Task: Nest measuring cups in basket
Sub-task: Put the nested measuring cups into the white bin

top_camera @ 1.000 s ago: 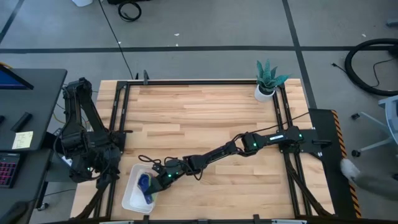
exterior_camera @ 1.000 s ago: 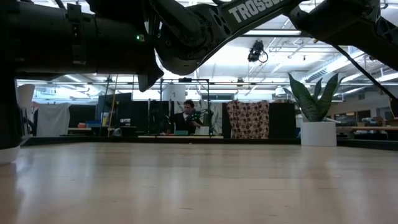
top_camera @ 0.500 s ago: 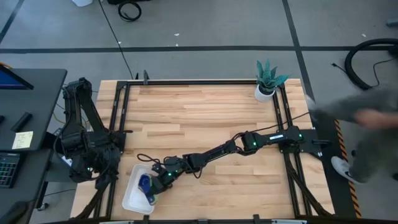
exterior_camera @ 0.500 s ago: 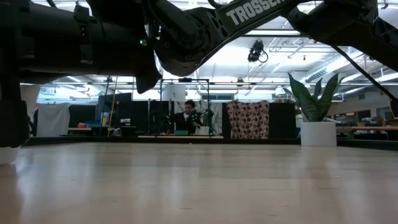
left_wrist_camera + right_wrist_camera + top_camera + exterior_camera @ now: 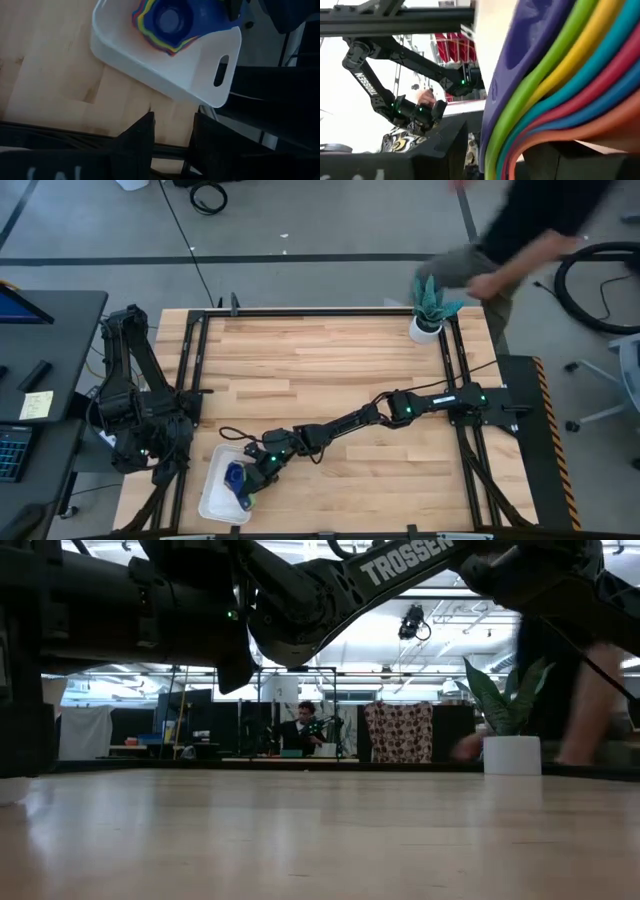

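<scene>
The measuring cups [image 5: 234, 476] sit nested in one stack in the white basket [image 5: 212, 498] at the table's near left. The dark blue cup [image 5: 170, 20] is on top, and the other colours show as rims around it. My right gripper [image 5: 248, 490] reaches across the table to the basket's right side and is shut on the stack's handles [image 5: 495, 150]. My left gripper [image 5: 173, 125] waits open and empty off the table's left edge, looking at the basket [image 5: 150, 65]. My right gripper has the stacked flat handles [image 5: 540, 100] of the nested cups between its two fingers, all colours together. It comes slanting down from the table's right and far side. The cup bowls rest in the basket.
A white potted plant [image 5: 430, 308] stands at the table's far right corner. A person [image 5: 520, 230] leans in beside it, a hand close to the plant. Black frame rails run along the table's left and right edges.
My right gripper has shifted a little toward the table's near edge over the basket, and the cups have stayed in it. A person has walked from the table's right side round to the far right corner by the plant.
</scene>
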Available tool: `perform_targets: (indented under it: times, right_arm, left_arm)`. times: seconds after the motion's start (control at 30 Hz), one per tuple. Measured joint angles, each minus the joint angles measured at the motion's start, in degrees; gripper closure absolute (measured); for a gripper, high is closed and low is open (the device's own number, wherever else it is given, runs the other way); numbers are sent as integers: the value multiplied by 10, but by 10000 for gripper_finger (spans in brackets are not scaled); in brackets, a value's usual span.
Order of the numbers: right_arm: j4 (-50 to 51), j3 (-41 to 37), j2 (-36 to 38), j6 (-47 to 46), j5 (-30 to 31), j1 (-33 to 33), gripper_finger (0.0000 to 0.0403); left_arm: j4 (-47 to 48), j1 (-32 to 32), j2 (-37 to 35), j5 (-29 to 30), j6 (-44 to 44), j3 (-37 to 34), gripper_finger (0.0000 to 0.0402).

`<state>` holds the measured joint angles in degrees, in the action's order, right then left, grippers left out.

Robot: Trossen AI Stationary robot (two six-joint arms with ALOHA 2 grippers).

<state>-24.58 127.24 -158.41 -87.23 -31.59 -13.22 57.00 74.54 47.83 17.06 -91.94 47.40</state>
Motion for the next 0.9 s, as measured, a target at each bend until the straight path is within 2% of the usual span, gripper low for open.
perform_targets:
  times: [0.17,0.6,0.9]
  right_arm:
    - [-6,0,0,1,28,3,231]
    - [-39,-1,-1,7,34,2,231]
    - [12,1,2,-14,34,2,232]
  left_arm:
    - [-7,0,0,0,0,0,260]
    - [-10,0,0,0,0,0,260]
    - [-30,0,0,0,0,0,260]
